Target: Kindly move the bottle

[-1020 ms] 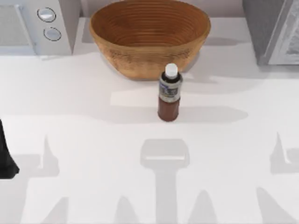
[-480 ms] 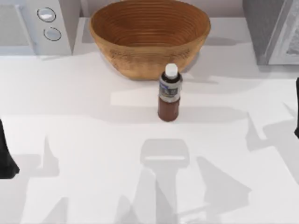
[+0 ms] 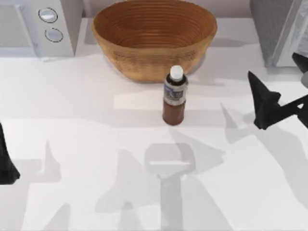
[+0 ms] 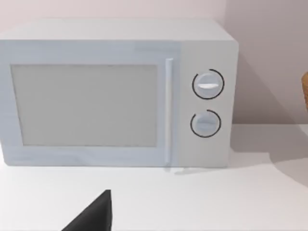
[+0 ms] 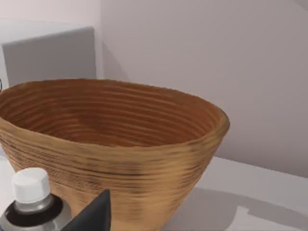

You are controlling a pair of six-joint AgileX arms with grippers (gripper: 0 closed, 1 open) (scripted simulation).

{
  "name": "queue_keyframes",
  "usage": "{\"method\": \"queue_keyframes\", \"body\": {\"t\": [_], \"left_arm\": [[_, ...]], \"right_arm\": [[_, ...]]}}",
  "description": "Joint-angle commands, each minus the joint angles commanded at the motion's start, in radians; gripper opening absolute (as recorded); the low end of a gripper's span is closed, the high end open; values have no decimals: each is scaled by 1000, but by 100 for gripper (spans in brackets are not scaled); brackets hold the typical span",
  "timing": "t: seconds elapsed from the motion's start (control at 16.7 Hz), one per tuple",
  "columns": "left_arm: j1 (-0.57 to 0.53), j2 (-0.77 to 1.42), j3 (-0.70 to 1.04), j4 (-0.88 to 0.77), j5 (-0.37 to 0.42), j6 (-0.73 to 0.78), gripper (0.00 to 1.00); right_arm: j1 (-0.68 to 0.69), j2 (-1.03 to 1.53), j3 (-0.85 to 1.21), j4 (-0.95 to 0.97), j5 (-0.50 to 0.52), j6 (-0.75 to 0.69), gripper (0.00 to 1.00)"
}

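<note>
The bottle (image 3: 174, 96) stands upright on the white table just in front of the woven bowl (image 3: 144, 62); it has a reddish-brown body, a white cap and a grey-blue label. My right gripper (image 3: 272, 65) hovers to the right of the bottle, well apart from it, open with nothing between its fingers. One dark finger (image 5: 94, 214) shows in the right wrist view, beside the bottle's cap (image 5: 30, 185) and the bowl (image 5: 120, 144). My left gripper (image 3: 6, 163) is parked at the table's left edge, open.
A white microwave (image 3: 38, 24) sits at the back left, facing the left wrist camera (image 4: 96, 96). A grey appliance (image 3: 279, 29) stands at the back right, close behind the right gripper. Bare table stretches in front of the bottle.
My right gripper has come in from the right edge and moved left and toward the back, nearer the bottle. The bottle, bowl and left arm have not moved.
</note>
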Motion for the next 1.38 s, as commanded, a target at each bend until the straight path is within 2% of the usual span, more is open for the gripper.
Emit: {"method": "queue_keyframes", "body": {"t": [0.42, 0.72, 1.02, 1.38], "left_arm": [[0, 0, 0, 0, 0, 0, 100], [0, 0, 0, 0, 0, 0, 100], [0, 0, 0, 0, 0, 0, 100], [0, 0, 0, 0, 0, 0, 100]], "right_arm": [[91, 471, 98, 368, -63, 7, 100], [141, 704, 143, 545, -100, 2, 100], [166, 807, 165, 625, -119, -4, 100], [164, 851, 170, 605, -118, -4, 100]]}}
